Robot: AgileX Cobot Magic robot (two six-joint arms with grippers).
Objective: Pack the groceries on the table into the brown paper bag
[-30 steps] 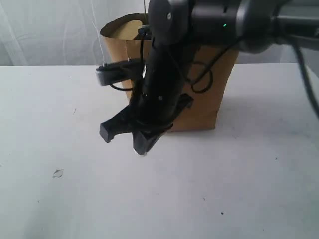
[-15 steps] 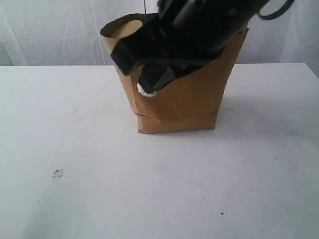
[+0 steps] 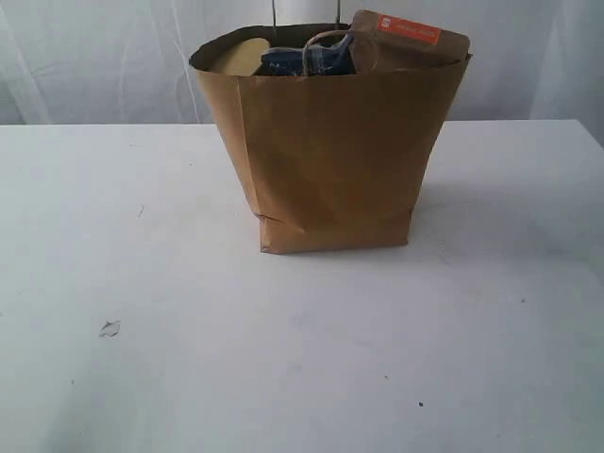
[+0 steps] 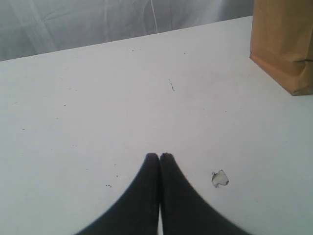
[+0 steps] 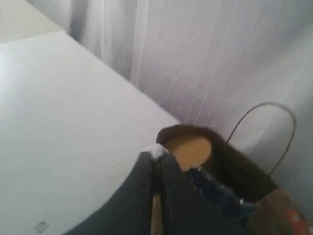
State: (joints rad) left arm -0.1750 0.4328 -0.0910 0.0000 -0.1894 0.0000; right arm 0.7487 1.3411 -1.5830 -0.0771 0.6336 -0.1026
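Right gripper: jaws pinched on a small white lump at the very tips. It is raised high in front of the brown paper bag, out of the exterior view.
Left gripper: clenched on nothing, well above bare tabletop, with the small pale scrap on the table below.
Lump handling: looks tiny and light, probably soft or crumbly. The tip pinch is the only hold and has little margin. My guess is it drops clean if let go above the mouth.
Bag handling: thin paper, stiff enough to stand, creased at a lower corner. The walls would dent if bumped. Take it by the rim or the handle if it must move.
Bag position: upright, towards the tabletop's far edge, about mid-width.
Contents: tan lid at the left end of the mouth, long blue-topped noodle packet in the middle, brown red-labelled pouch poking above the rim at the right. Looks nearly full. The best gap is probably by the tan lid.
Surface: white, flat, matte, a few specks. The scrap sits towards the near left corner. No loose groceries show, so packing looks all but done.
Room: white curtain behind the far edge.
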